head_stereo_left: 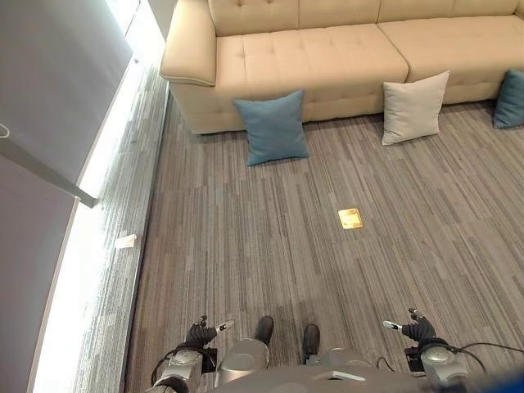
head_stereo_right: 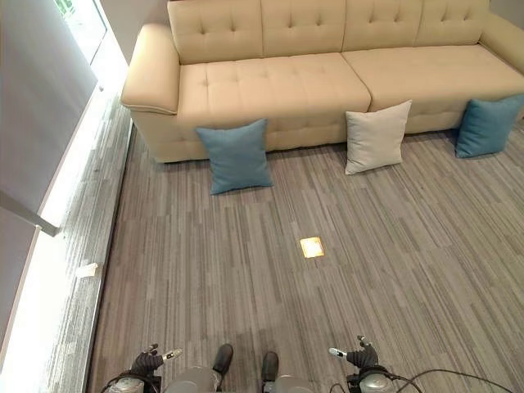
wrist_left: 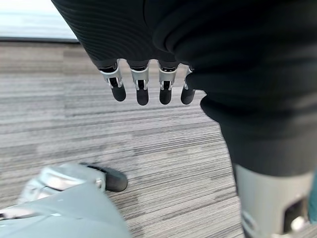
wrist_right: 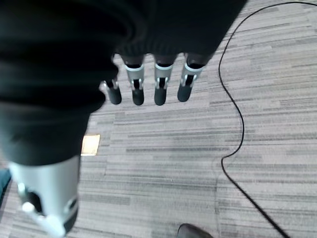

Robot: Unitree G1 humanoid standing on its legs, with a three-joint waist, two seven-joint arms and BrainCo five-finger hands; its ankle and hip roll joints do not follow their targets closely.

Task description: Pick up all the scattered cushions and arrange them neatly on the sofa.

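Blue square fabric cushion [head_stereo_left: 273, 127] leans against the cream tufted leather sofa [head_stereo_left: 311, 57], far ahead of my empty, slack-fingered left hand [head_stereo_left: 199, 332]; right hand [head_stereo_left: 418, 327] likewise.

Sofa [head_stereo_right: 327, 74]: far side, spanning left to right. Three cushions on floor [head_stereo_right: 246, 295], leaning against sofa front: left cushion [head_stereo_right: 236, 155], middle cushion [head_stereo_right: 375, 137], right cushion [head_stereo_right: 488, 124]. Floor plate [head_stereo_right: 312, 246]: nearer, between left and middle cushions. Window wall [head_stereo_left: 49, 164]: far left.
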